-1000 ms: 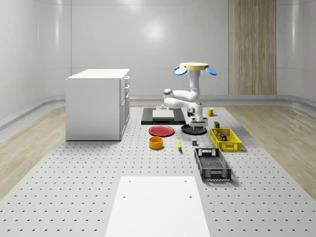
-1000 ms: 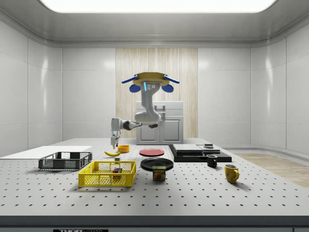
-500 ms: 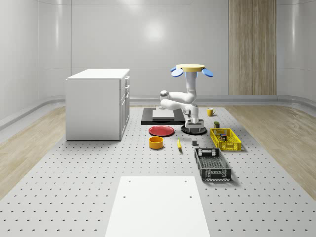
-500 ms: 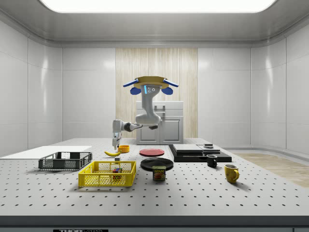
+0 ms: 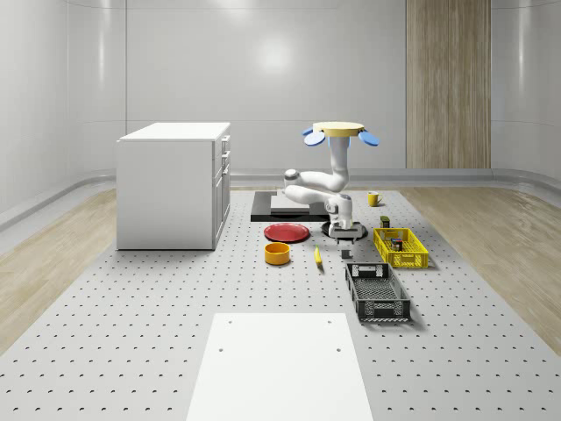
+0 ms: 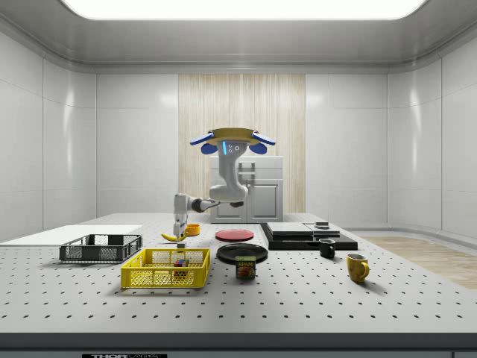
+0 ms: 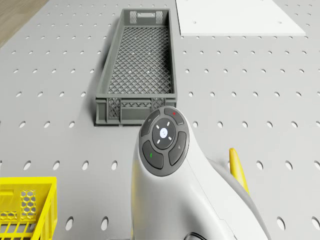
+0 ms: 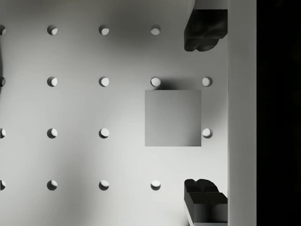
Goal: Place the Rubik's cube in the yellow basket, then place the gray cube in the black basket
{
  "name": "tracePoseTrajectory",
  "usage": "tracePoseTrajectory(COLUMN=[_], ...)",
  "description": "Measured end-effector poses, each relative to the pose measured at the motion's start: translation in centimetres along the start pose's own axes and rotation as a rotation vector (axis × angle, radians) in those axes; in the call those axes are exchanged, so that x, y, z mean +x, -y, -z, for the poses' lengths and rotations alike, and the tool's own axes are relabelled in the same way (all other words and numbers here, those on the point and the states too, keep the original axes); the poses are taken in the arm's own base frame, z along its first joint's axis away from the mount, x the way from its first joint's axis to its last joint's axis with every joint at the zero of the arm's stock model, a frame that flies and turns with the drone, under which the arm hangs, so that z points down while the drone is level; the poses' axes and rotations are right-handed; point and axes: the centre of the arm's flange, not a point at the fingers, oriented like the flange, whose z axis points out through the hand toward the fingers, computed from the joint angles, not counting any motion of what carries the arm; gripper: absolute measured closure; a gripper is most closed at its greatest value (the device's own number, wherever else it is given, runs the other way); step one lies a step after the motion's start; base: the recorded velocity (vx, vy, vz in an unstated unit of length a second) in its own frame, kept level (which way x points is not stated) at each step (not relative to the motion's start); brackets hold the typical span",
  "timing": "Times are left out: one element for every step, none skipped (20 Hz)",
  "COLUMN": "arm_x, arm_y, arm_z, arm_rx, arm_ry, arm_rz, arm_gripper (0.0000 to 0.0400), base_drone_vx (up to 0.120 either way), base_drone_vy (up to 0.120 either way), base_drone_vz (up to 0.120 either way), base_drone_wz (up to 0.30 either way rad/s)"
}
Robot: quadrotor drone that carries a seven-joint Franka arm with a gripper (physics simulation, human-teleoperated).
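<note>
Table [image 5: 131,351] is the big perforated slab, landmark here is the black basket [image 7: 137,75]. Drone [image 5: 341,131] hovers above the table, beyond the black basket's far short end in the whole-scene view, arm bent down toward the tabletop. Yellow basket [image 6: 165,268] sits beside the black basket, off its far end and to the whole-scene view's right, with a multicoloured block in it, the Rubik's cube [image 6: 179,262] by my read, so step one looks done. Step two is not done: the gray cube [image 8: 172,118] lies flat on the table just off the black basket's near short wall in the drone view. Gripper [image 8: 203,122] hangs over the gray cube, jaws apart, one finger on each side, clear of it, nothing held. Left to do: descend, close, lift, carry over the short wall, release. Room: bare table around the gray cube; banana [image 7: 238,170] lies a little to one side, apart. Black basket has nothing in it, low rim, short carry, main edge to clear is that near wall.
</note>
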Motion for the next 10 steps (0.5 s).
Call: tracePoseTrajectory(arm_x=[0.0, 0.0, 0.0, 0.0, 0.0, 0.0, 0.0, 0.0, 0.0, 0.0], arm_y=[0.0, 0.0, 0.0, 0.0, 0.0, 0.0, 0.0, 0.0, 0.0, 0.0], arm_z=[0.0, -0.1, -0.3, -0.6, -0.9, -1.3, -1.6, -2.1, -2.5, -2.8], arm_rx=[0.0, 0.0, 0.0, 0.0, 0.0, 0.0, 0.0, 0.0, 0.0, 0.0], arm_ry=[0.0, 0.0, 0.0, 0.0, 0.0, 0.0, 0.0, 0.0, 0.0, 0.0], arm_rz=[0.0, 0.0, 0.0, 0.0, 0.0, 0.0, 0.0, 0.0, 0.0, 0.0], arm_gripper=[0.0, 0.0, 0.0, 0.0, 0.0, 0.0, 0.0, 0.0, 0.0, 0.0], base_drone_vx=[0.0, 0.0, 0.0, 0.0, 0.0, 0.0, 0.0, 0.0, 0.0, 0.0], base_drone_vy=[0.0, 0.0, 0.0, 0.0, 0.0, 0.0, 0.0, 0.0, 0.0, 0.0], base_drone_vz=[0.0, 0.0, 0.0, 0.0, 0.0, 0.0, 0.0, 0.0, 0.0, 0.0], base_drone_wz=[0.0, 0.0, 0.0, 0.0, 0.0, 0.0, 0.0, 0.0, 0.0, 0.0])
